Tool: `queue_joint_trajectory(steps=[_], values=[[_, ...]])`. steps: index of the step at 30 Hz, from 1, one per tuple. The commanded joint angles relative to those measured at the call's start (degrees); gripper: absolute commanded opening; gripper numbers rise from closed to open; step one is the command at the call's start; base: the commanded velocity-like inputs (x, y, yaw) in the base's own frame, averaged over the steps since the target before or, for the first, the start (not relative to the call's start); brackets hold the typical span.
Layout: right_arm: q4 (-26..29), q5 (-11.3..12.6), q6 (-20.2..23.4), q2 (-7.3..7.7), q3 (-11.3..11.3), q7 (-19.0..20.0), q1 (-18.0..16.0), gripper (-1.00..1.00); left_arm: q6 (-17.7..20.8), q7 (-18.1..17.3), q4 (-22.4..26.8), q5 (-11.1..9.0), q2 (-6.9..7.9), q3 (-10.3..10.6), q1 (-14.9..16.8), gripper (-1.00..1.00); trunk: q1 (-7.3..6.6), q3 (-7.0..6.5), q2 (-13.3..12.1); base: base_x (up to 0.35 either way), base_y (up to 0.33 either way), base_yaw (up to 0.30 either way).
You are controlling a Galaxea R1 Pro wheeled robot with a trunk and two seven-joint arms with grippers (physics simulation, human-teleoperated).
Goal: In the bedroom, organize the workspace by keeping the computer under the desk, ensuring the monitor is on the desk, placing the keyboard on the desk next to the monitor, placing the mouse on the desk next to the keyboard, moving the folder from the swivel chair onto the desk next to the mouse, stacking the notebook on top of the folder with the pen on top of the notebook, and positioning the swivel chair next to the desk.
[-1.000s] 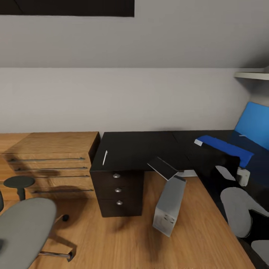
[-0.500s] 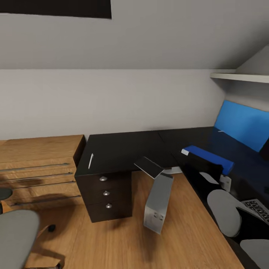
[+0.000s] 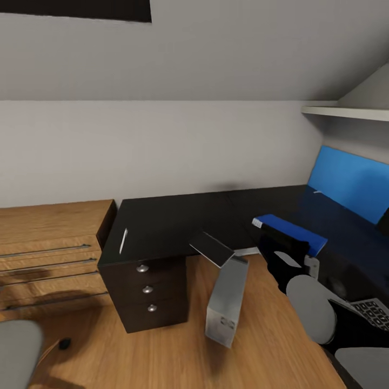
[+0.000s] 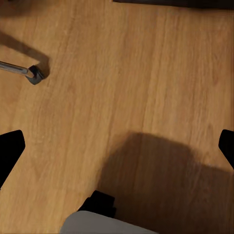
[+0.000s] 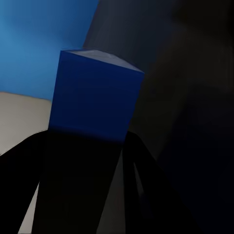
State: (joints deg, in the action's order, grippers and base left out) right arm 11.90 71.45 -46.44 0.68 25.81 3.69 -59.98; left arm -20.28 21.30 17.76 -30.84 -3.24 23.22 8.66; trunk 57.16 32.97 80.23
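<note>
Holding the blue folder (image 3: 292, 233) tight between its fingers, the right gripper (image 3: 281, 251) hangs over the black desk (image 3: 178, 219) — so I think putting the folder down comes next, by the mouse — while the left gripper's fingers (image 4: 10, 151) are spread wide, holding nothing.

No text, label or number can be read on anything in these pictures.

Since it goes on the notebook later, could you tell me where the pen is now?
In the head view, the pen lies on the desk near its left edge, above the drawers.
</note>
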Motion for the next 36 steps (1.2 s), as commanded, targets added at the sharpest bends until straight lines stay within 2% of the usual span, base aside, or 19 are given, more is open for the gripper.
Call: queue_joint_trajectory(steps=[1,6,15,25,30,36], values=[[-0.22,0.48,-0.14,0.03,-0.12,0.61,-0.05,-1.0,-0.2,0.39,-0.01,-0.31,0.04,0.51,0.05,1.0,0.03,0.05,0.03,0.262,0.0,0.0],[-0.55,0.4,-0.14,0.14,-0.14,2.19,0.03,-1.0,-0.34,0.41,-0.01,-0.2,0.01,0.56,0.05,1.0,0.03,0.05,0.03,0.246,0.0,0.0],[-0.65,0.58,-0.14,0.25,-0.14,2.39,0.08,-1.0,-0.52,0.5,-0.01,-0.1,0.05,0.51,0.05,1.0,0.03,0.05,0.03,0.027,0.0,-0.004],[-0.65,0.7,-0.11,0.11,-0.14,2.39,0.09,-1.0,-0.74,0.48,0.01,-0.09,0.07,0.46,0.05,1.0,0.03,0.05,0.03,0.0,0.0,-0.217],[-0.65,0.77,-0.06,-0.03,-0.14,2.42,0.12,-1.0,-0.88,0.62,0.47,-0.34,0.07,0.37,0.05,1.0,0.03,0.05,0.03,0.0,0.0,-0.052],[-0.65,0.79,-0.05,-0.06,-0.14,2.37,0.11,-1.0,-0.9,0.67,0.6,-0.44,0.07,0.34,0.05,1.0,1.34,1.13,2.43,0.0,0.0,-0.003]])
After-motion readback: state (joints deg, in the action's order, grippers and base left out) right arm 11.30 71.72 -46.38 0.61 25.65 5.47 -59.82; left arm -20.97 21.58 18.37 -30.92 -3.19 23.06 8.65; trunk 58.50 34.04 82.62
